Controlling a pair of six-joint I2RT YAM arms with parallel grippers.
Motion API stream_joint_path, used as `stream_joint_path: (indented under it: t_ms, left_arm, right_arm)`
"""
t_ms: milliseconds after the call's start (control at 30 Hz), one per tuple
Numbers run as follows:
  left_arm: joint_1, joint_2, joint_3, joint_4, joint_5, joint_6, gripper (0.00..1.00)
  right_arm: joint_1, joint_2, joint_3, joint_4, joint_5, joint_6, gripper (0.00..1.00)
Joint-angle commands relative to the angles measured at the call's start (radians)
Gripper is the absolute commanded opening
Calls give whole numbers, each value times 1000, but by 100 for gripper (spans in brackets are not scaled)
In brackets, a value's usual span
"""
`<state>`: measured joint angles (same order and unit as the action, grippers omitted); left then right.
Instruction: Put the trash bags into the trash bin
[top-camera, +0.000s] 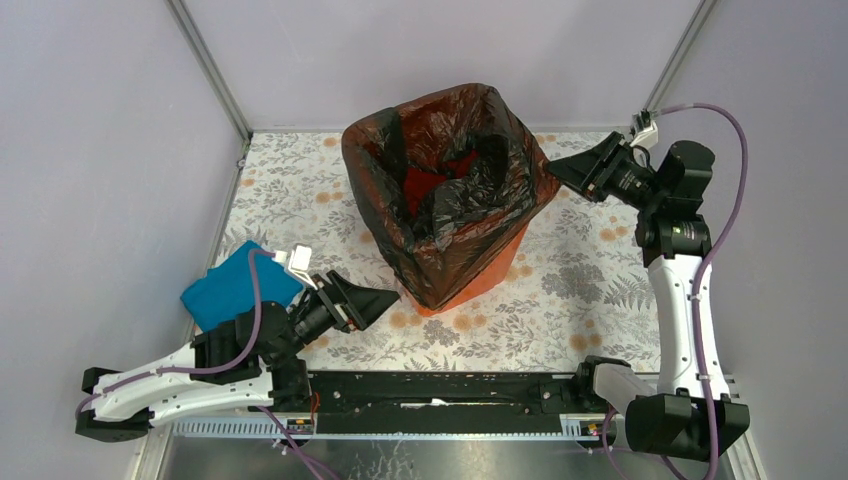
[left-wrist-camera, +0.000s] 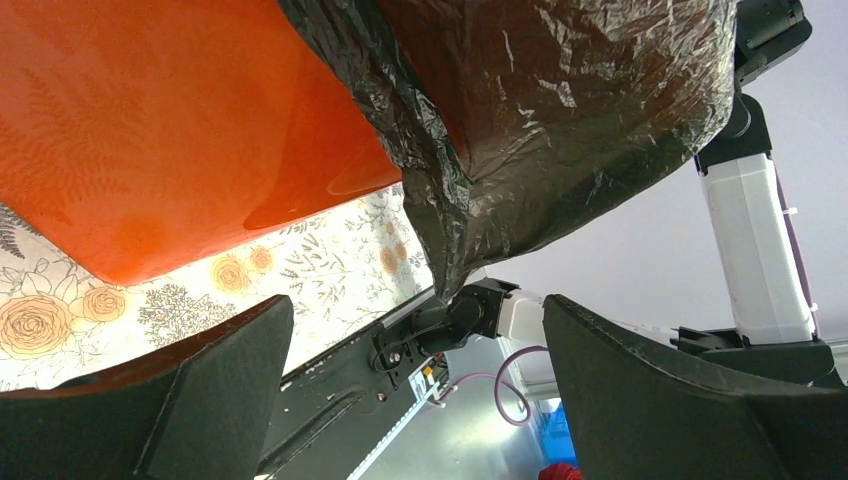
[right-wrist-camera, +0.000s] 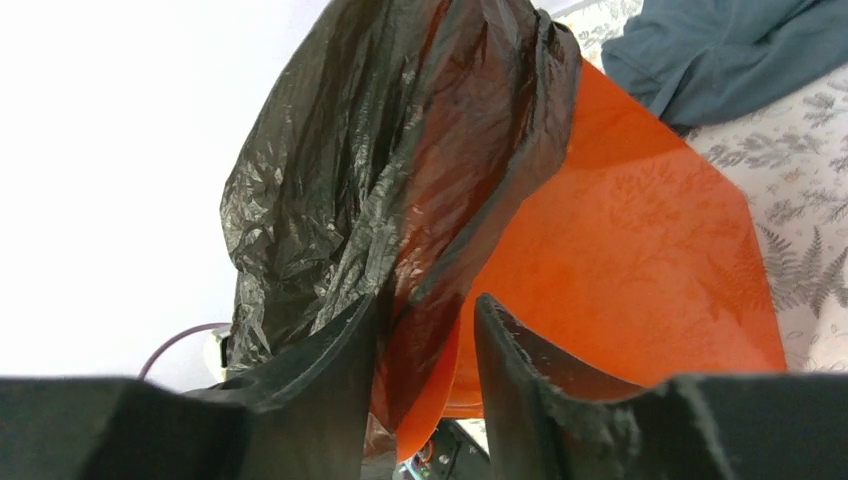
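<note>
The orange trash bin (top-camera: 490, 280) stands mid-table, tilted, with the black trash bag (top-camera: 450, 190) spread inside it and draped over its rim and sides. My left gripper (top-camera: 395, 297) is open and empty just left of the bin's lower front corner. In the left wrist view (left-wrist-camera: 415, 370) it sits below the bin wall (left-wrist-camera: 180, 130) and the hanging bag (left-wrist-camera: 560, 110). My right gripper (top-camera: 552, 168) is at the bin's right rim. In the right wrist view (right-wrist-camera: 430, 305) its jaws stand apart around the rim corner (right-wrist-camera: 620, 270) and a fold of bag (right-wrist-camera: 380, 150), with a gap on one side.
A teal-blue cloth (top-camera: 235, 285) lies at the table's left edge, behind my left wrist. A grey-blue cloth (right-wrist-camera: 720, 50) shows beyond the bin in the right wrist view. Grey walls close the table on three sides. The black rail (top-camera: 440, 390) runs along the near edge.
</note>
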<state>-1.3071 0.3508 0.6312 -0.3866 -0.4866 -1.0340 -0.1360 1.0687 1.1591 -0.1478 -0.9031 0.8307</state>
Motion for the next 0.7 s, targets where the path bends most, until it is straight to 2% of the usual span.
stream_joint_path:
  t_ms: [0, 33, 167, 300, 500, 667]
  left_arm:
    - [3, 8, 26, 37, -23, -18, 99]
    - [2, 8, 27, 36, -21, -18, 99]
    - [2, 8, 26, 35, -20, -19, 99]
    - [2, 13, 25, 36, -22, -20, 99]
    - [3, 27, 26, 41, -25, -21, 99]
    - [2, 36, 28, 41, -31, -21, 99]
  right_arm:
    - [4, -8, 66, -7, 10, -79, 58]
    - [6, -10, 65, -4, 10, -79, 63]
    - [10, -13, 88, -43, 23, -109, 73]
    - [42, -4, 170, -191, 117, -247, 80]
    - [128, 27, 308, -414, 330, -429, 80]
    - [272, 76, 420, -566, 560, -554, 80]
